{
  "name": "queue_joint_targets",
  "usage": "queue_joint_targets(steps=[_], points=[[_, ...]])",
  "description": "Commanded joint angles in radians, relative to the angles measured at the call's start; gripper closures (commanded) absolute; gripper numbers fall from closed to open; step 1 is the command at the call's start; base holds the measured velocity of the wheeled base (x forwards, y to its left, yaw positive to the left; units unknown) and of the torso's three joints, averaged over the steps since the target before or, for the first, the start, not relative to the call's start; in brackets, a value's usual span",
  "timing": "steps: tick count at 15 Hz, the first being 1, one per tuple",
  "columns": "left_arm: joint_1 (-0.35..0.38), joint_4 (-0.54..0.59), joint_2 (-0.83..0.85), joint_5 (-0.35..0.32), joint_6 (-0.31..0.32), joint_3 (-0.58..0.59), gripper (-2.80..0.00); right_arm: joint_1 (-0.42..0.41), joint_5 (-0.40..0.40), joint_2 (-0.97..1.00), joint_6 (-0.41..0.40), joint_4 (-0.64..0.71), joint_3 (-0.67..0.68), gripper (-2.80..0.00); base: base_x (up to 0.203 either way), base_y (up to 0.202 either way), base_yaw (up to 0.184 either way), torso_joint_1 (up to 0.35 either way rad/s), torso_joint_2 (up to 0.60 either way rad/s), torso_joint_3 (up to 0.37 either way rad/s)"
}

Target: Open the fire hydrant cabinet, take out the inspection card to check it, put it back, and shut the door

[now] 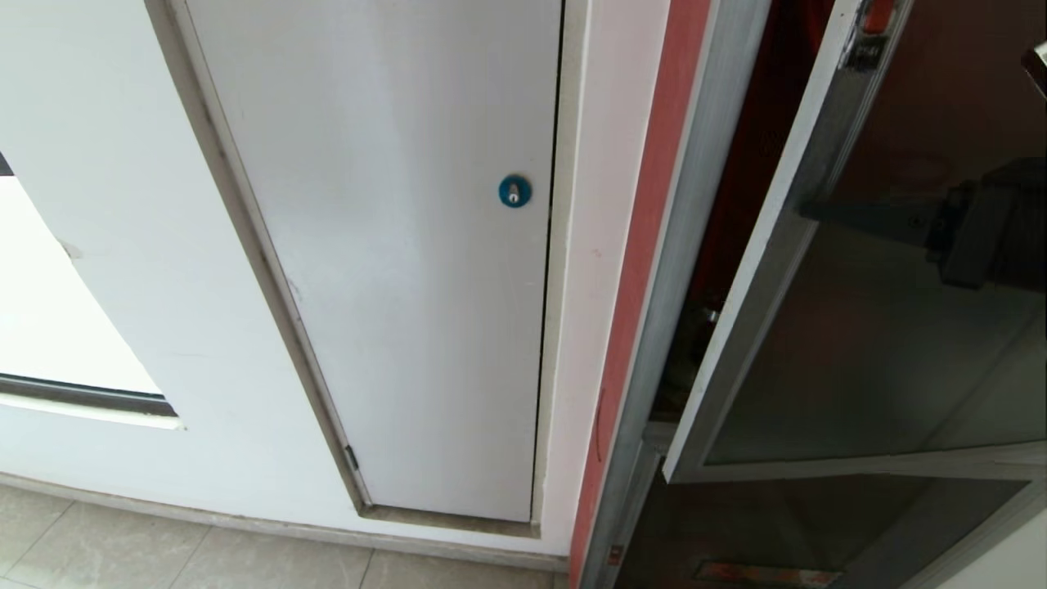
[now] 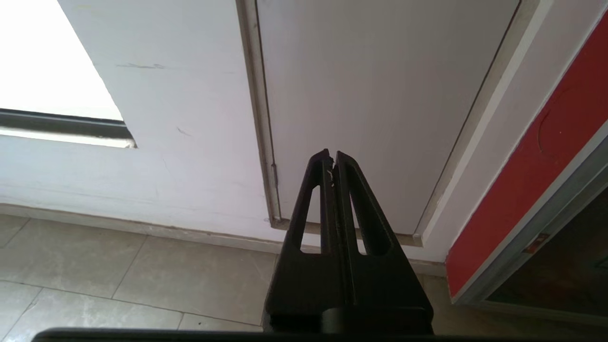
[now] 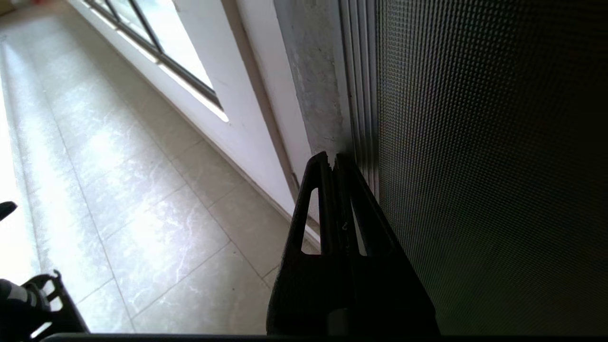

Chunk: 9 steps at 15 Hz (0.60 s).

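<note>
1. Head view: the door [image 1: 859,327], dark glass in a silver frame, stands partly swung out from the fire hydrant cabinet [image 1: 695,204], red interior showing in the gap. Plain white panel door [image 1: 384,245] with blue lock [image 1: 514,191] is to the left, not the target. Dark arm shape shows through or in the glass at right; cannot tell which. Inspection card not visible.
2. Left wrist view: left gripper [image 2: 331,156] fully closed, holding nothing, aimed at the white panel's lower edge and the floor tiles [image 2: 118,266]. Parked; leave it.
3. Right wrist view: right gripper [image 3: 332,159] pinched fully closed, empty, tips right at the door's silver frame edge [image 3: 361,95] beside the textured glass [image 3: 475,166]; contact unclear.
4. Judgement: step is pushing the door closed. Push with closed tips on the frame, not the glass, follow the hinge arc, go slow so the tips do not slip off.
</note>
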Motion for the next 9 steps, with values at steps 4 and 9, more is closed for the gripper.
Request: queue_joint_targets(steps=[4,9], points=[[0.000,0.000,0.001,0.000,-0.001,0.001,0.00,0.001,-0.052,0.136,-0.001,-0.007,-0.104,0.00,0.000,0.000,0.000,0.000,0.00,0.000],[0.000,0.000,0.001,0.000,-0.001,0.000,0.00,0.002,-0.102,0.232,-0.001,-0.009,-0.194,0.00,0.000,0.000,0.000,0.000,0.00,0.000]])
